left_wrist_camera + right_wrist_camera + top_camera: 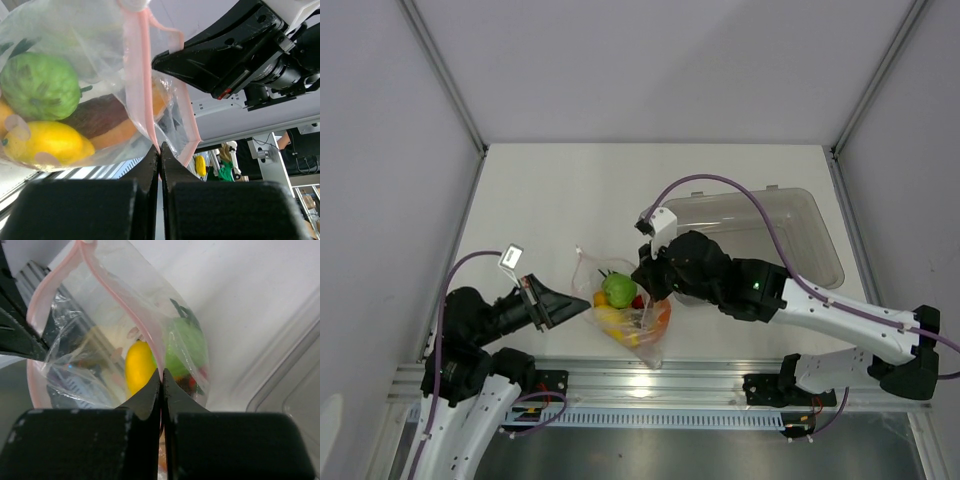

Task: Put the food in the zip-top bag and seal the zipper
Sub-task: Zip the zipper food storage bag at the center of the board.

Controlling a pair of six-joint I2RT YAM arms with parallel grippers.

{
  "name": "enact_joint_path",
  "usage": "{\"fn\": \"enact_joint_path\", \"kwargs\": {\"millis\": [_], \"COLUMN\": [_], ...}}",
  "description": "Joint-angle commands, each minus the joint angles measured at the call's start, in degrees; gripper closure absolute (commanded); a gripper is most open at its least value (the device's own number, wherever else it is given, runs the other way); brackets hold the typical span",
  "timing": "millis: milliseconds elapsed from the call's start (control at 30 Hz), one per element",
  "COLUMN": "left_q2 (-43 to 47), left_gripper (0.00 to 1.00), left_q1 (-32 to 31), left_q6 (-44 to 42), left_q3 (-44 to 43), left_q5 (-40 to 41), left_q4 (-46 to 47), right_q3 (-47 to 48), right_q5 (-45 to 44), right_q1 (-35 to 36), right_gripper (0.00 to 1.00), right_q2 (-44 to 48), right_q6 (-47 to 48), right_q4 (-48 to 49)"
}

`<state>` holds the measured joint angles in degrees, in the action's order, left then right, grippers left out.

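Note:
The clear zip-top bag (620,305) hangs between my two grippers near the table's front edge. It holds the food: a green round fruit (618,290), a yellow fruit (47,142), dark purple and orange pieces (107,122) and a red bit (638,301). My left gripper (582,311) is shut on the pinkish zipper strip (137,85) at its left end. My right gripper (646,283) is shut on the strip (127,315) at the other side. The mouth stands open in a loop in the right wrist view.
A grey translucent rigid bin (770,235) sits at the right of the table, behind my right arm. Metal rails (650,385) run along the near edge below the bag. White walls enclose the table.

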<state>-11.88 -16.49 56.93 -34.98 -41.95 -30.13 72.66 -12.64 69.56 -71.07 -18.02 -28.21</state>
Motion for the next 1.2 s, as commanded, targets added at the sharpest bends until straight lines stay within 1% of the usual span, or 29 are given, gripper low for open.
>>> {"fn": "enact_joint_path", "kwargs": {"millis": [0, 33, 133, 233, 333, 400, 433, 467, 500, 567, 600, 667, 700, 767, 800, 900, 1033, 1167], "left_q2": [-1.48, -2.00, -3.32, -4.47, -4.21, -3.68, -3.07, -2.71, -2.28, -1.31, -1.04, -0.52, -0.25, -0.08, 0.01, -0.25, -0.51, -0.60], "left_gripper": [0.99, 0.99, 0.99, 0.99, 0.98, 0.91, 0.81, 0.76, 0.65, 0.56, 0.49, 0.42, 0.34, 0.29, 0.25, 0.20, 0.18, 0.18], "left_q1": [-0.21, -0.21, -0.21, -0.21, -0.21, -0.21, -0.21, -0.21, -0.21, -0.21, -0.21, -0.21, -0.21, -0.21, -0.21, -0.21, -0.21, -0.21], "left_q6": [-0.59, -0.41, 0.55, 0.55, 0.38, -0.06, -0.32, -0.50, -0.67, -1.46, -1.73, -2.78, -2.96, -3.31, -3.23, -3.40, -5.59, -6.57], "left_q3": [-4.38, -4.74, -7.02, -10.01, -10.28, -10.11, -9.67, -9.49, -9.14, -8.97, -8.79, -8.61, -8.52, -8.44, -8.17, -8.78, -10.63, -10.99], "left_q5": [0.30, -0.05, -0.15, -0.14, -0.15, 0.20, 0.29, 0.21, 0.47, 0.56, 0.64, 0.82, 0.82, 0.73, 0.47, 0.03, 1.34, 3.01], "left_q4": [1.12, 1.56, 3.06, 2.80, 1.92, 0.69, -0.44, -0.89, -1.33, -3.18, -3.62, -5.37, -5.73, -6.08, -5.91, -5.64, -8.01, -10.04], "right_q3": [2.66, 2.66, 2.22, 1.87, 2.13, 1.87, 1.78, 1.61, 1.52, 0.99, 0.81, 0.38, 0.11, -0.42, -0.68, -1.30, 0.99, 1.78], "right_q5": [5.33, 7.70, 9.21, 7.82, 4.83, 1.41, 0.18, -2.27, -3.52, -5.36, -6.59, -8.35, -10.45, -12.83, -14.67, -16.70, -20.22, -22.24], "right_q1": [-0.13, -0.13, 0.31, 1.36, 3.47, 4.87, 5.32, 5.67, 6.20, 6.46, 6.73, 7.08, 7.34, 7.61, 7.70, 8.05, 9.36, 11.73], "right_gripper": [1.00, 1.00, 1.00, 1.00, 1.00, 1.00, 1.00, 1.00, 1.00, 1.00, 1.00, 1.00, 1.00, 1.00, 1.00, 1.00, 1.00, 1.00], "right_q2": [2.77, 3.04, 2.78, 1.73, -0.12, -1.00, -1.18, -1.35, -1.35, -1.27, -0.92, -0.48, 0.13, 0.58, 0.93, 0.76, -2.40, -4.07], "right_q6": [-4.38, -7.00, -12.54, -16.33, -19.59, -22.48, -23.45, -24.68, -25.22, -26.62, -26.80, -27.41, -28.38, -30.31, -32.93, -37.07, -42.17, -42.27], "right_q4": [4.90, 5.87, 10.09, 13.52, 15.90, 17.21, 17.57, 18.09, 18.19, 18.62, 18.80, 18.63, 18.54, 17.49, 17.31, 17.66, 15.29, 16.78]}}
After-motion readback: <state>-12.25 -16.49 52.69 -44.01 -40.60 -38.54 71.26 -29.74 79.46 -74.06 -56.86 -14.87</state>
